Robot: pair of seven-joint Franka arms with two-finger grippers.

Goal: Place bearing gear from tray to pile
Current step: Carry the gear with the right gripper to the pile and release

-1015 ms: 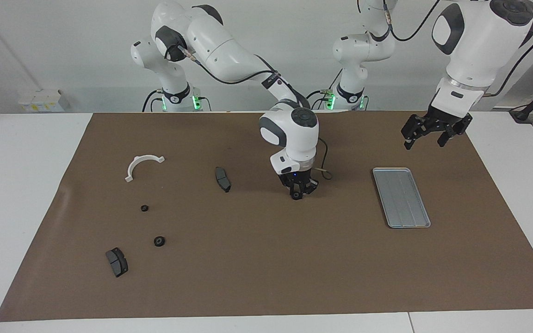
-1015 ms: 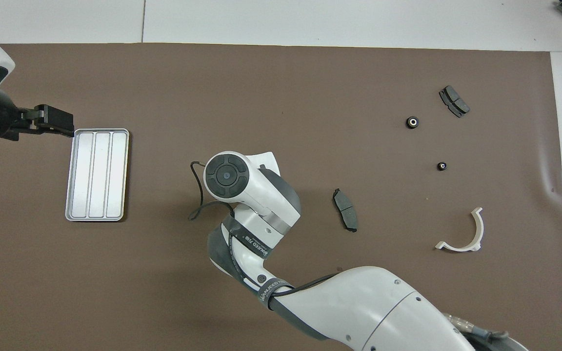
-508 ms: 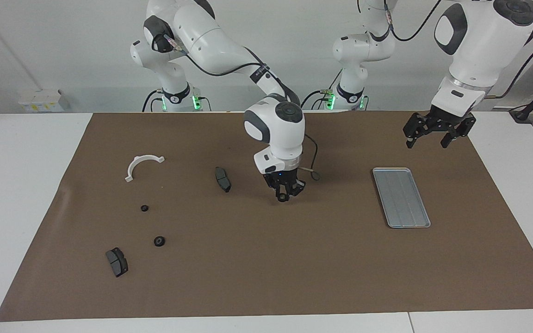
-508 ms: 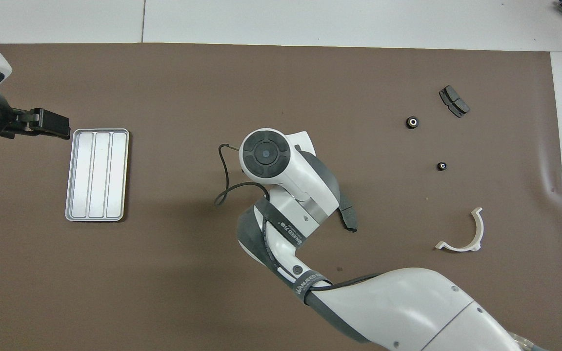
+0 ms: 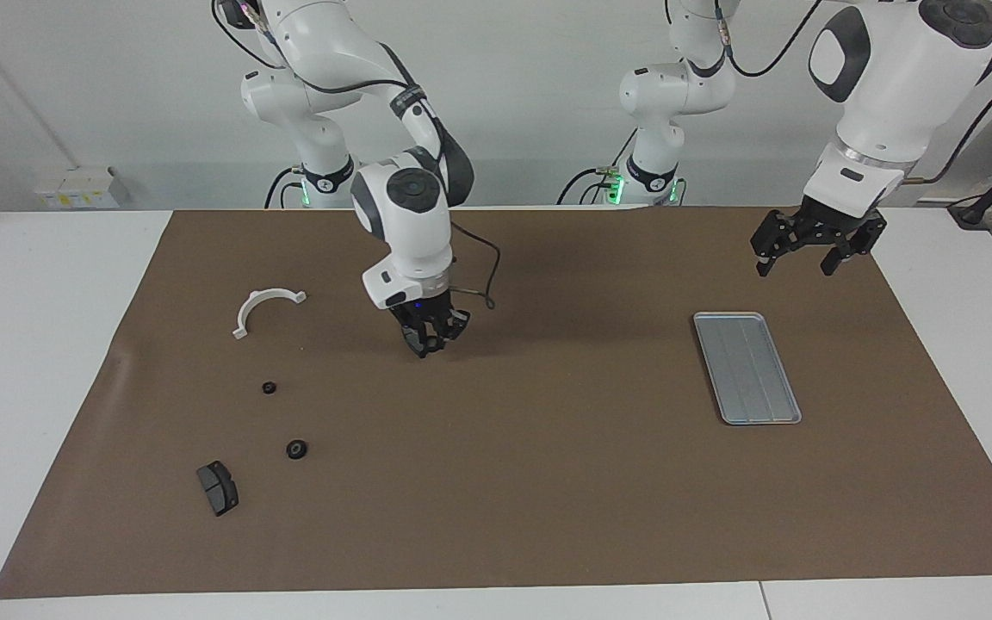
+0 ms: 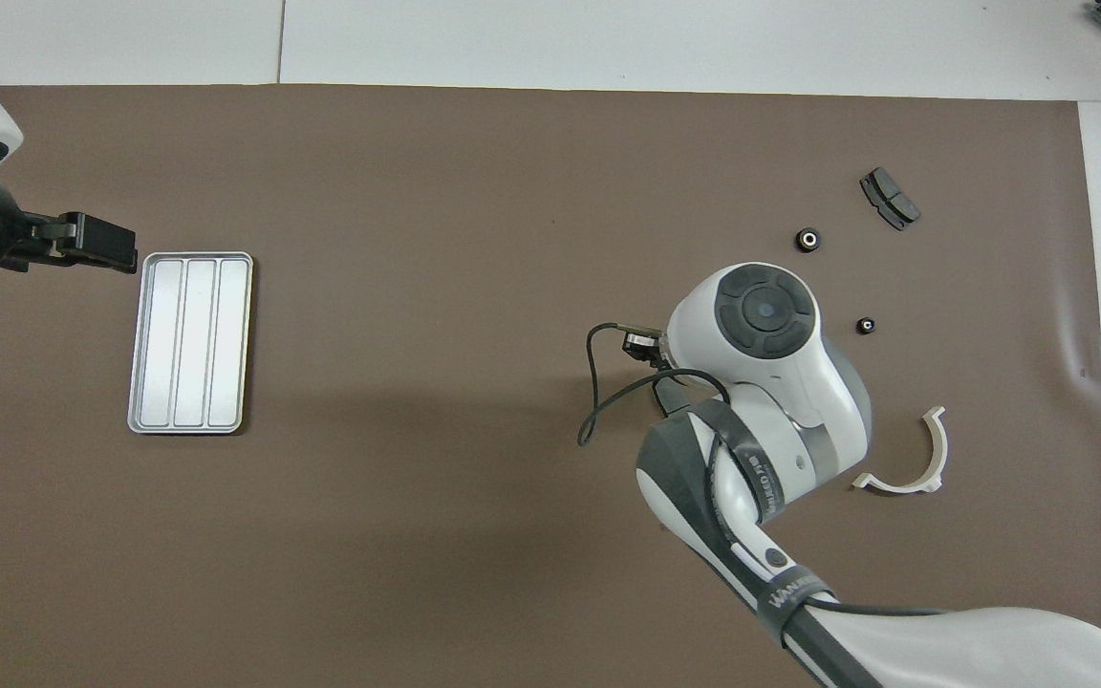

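My right gripper (image 5: 425,347) is shut on a small black bearing gear and holds it just above the mat, over the spot where one dark brake pad lay; that pad is partly hidden now. In the overhead view the gripper is hidden under its own wrist (image 6: 766,311). The pile shows a white half-ring bracket (image 5: 265,308) (image 6: 909,459) and a second brake pad (image 5: 218,487) (image 6: 889,198). The silver tray (image 5: 747,368) (image 6: 189,342) holds nothing. My left gripper (image 5: 793,254) waits open over the mat by the tray's end.
Two more black bearing gears (image 5: 269,387) (image 5: 295,449) lie on the brown mat between the bracket and the farther brake pad; they also show in the overhead view (image 6: 865,326) (image 6: 807,239). A black cable loops from the right wrist (image 6: 608,382).
My right gripper has carried the bearing gear from the mat's middle toward the pile, and now partly covers the nearer brake pad. The left arm has barely moved.
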